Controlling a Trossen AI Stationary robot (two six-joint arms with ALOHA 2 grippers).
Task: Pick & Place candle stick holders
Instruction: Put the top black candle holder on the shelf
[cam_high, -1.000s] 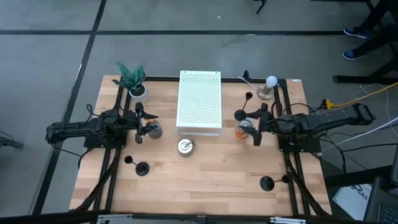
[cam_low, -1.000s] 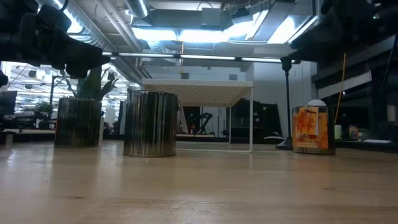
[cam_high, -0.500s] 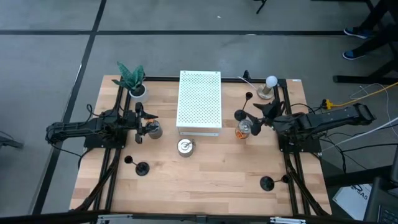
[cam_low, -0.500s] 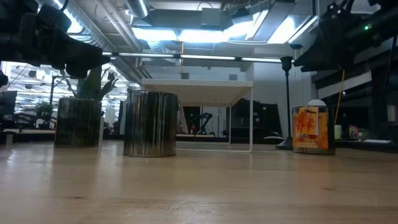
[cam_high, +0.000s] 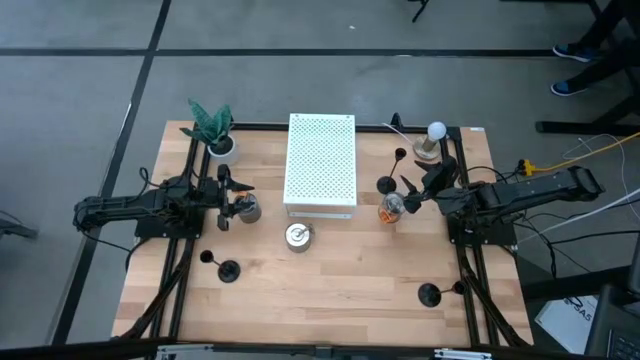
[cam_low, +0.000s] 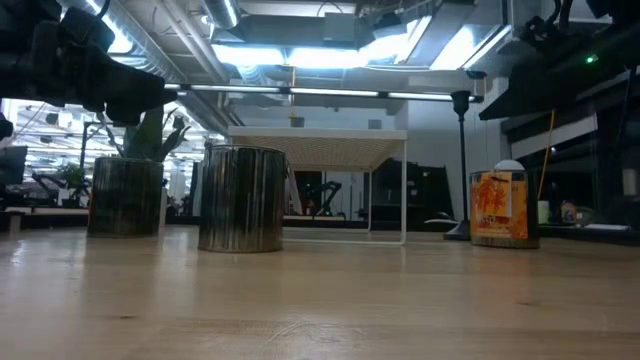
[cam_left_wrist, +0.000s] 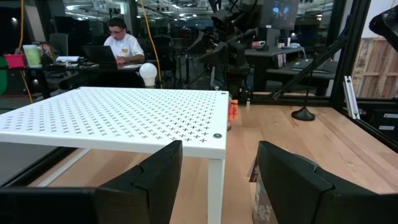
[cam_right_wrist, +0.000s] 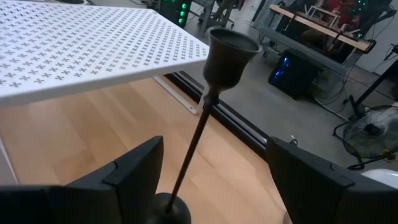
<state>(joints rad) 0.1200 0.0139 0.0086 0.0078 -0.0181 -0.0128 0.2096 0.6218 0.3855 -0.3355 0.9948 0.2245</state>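
On the wooden desk (cam_high: 330, 290), the right gripper (cam_high: 412, 190) hangs open facing a candlestick (cam_right_wrist: 208, 93) to grasp its stem, while the left gripper (cam_high: 228, 195) waits open by a tin (cam_high: 247, 208).

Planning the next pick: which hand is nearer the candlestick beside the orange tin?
Right. The right hand is open and close to that candlestick, its stem between the fingers in the right wrist view. The left hand waits across the white rack.
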